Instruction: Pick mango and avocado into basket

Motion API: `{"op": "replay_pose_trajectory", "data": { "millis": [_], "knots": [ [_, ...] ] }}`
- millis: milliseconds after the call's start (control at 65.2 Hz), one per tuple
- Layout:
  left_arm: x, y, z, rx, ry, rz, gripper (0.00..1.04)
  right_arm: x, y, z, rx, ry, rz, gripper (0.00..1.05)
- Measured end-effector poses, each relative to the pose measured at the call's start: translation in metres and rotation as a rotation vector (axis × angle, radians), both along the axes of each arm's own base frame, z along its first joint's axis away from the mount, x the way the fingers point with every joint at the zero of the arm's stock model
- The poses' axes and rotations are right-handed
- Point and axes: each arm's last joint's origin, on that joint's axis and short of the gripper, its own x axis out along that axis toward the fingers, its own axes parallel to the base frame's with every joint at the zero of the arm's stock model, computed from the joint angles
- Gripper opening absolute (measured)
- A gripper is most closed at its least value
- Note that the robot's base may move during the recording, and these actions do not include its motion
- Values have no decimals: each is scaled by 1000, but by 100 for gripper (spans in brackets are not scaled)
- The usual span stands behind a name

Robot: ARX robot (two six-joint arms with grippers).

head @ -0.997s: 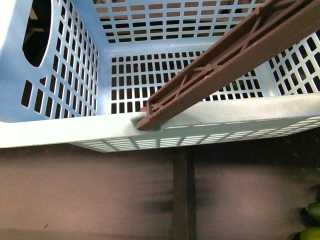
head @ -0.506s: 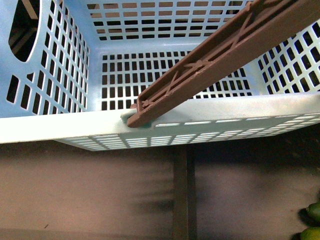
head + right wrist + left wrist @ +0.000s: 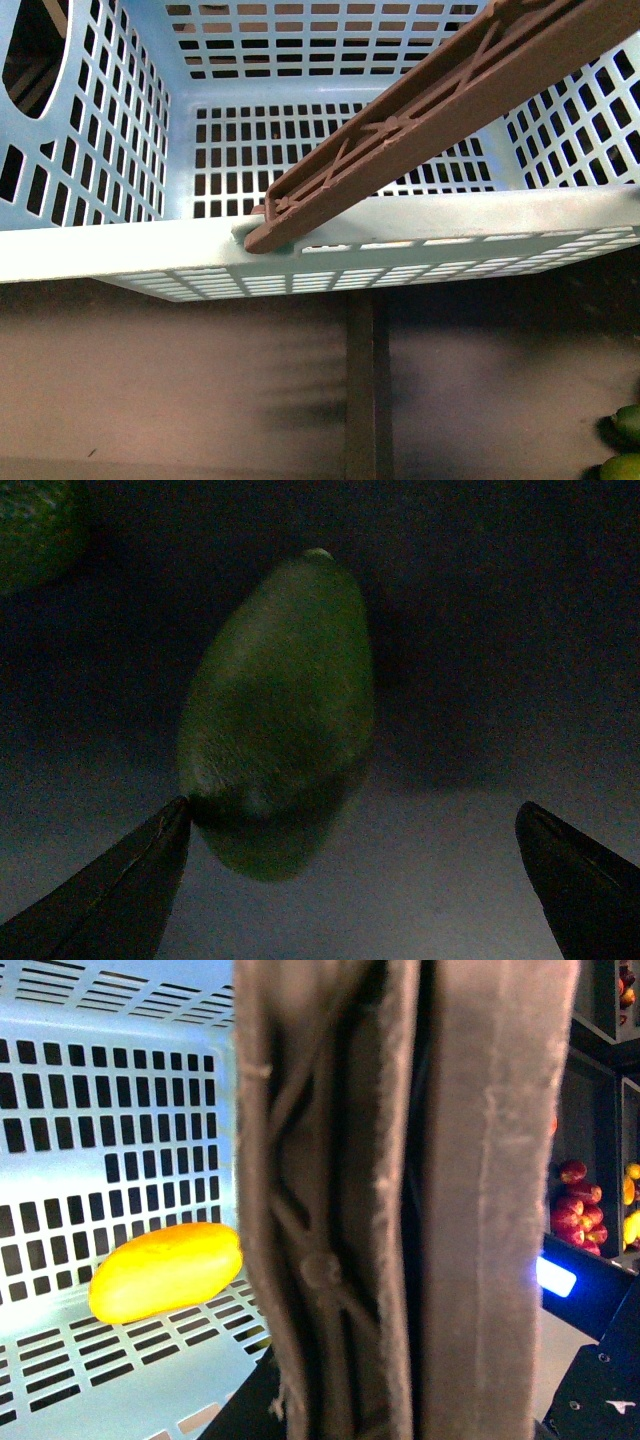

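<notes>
The light turquoise basket (image 3: 120, 250) fills the upper front view, held up above a dark shelf, with its brown handle (image 3: 440, 110) slanting across it. In the left wrist view the handle (image 3: 400, 1200) fills the frame; my left gripper is shut on it, its fingers hidden. The yellow-orange mango (image 3: 165, 1272) lies on the basket's slotted floor (image 3: 90, 1360). In the right wrist view the dark green avocado (image 3: 278, 700) lies on a dim surface. My right gripper (image 3: 355, 880) is open just short of it, one fingertip (image 3: 130, 880) close beside the avocado's near end.
Lighter green fruits (image 3: 625, 440) lie at the front view's lower right on the dark shelf (image 3: 180, 390). Another green fruit (image 3: 35, 525) lies beyond the avocado. Shelves of red and yellow fruit (image 3: 580, 1205) stand behind the basket handle.
The basket has shifted left and slightly up in the front view over the last second. The shelf and green fruits below stay still.
</notes>
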Motion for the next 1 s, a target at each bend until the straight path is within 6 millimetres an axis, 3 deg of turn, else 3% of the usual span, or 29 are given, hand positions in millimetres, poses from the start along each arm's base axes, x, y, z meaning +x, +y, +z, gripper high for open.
{"op": "replay_pose_trajectory", "data": {
  "millis": [276,567,997],
  "knots": [
    [0,0,0,-1,0,-1,14,16,15,-7,20,-14,-7,96],
    [0,0,0,0,0,0,14,17,14,-19,30,-5,-44,96],
    [0,0,0,0,0,-1,14,24,10,-22,24,-31,-74,95]
  ]
}}
